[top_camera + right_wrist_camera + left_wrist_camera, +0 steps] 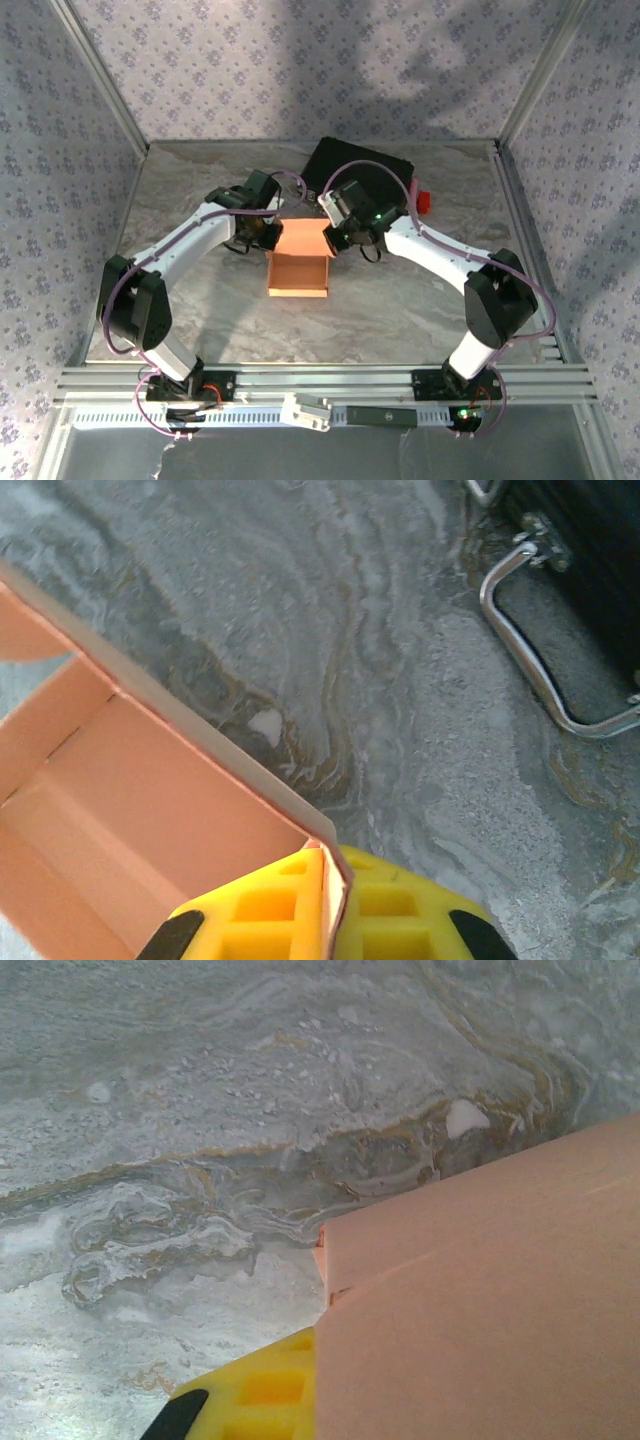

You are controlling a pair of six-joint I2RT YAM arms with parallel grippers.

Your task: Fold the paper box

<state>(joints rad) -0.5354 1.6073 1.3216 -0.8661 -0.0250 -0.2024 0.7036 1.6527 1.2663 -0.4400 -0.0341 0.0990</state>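
Observation:
The salmon-pink paper box (300,262) sits half-formed in the middle of the table, its open side up and a flap raised at the back. My left gripper (268,232) is at its back left corner. In the left wrist view one yellow finger (255,1390) presses against the outside of the paper box (480,1300), which hides the other finger. My right gripper (330,238) is at the back right corner. Its two yellow fingers (270,915) are shut on the thin wall of the paper box (130,800), one inside and one outside.
A black hard case (360,170) lies just behind the box, its metal handle (540,670) close to my right gripper. A small red object (424,200) sits at the case's right. Patterned walls enclose the marbled table (200,300).

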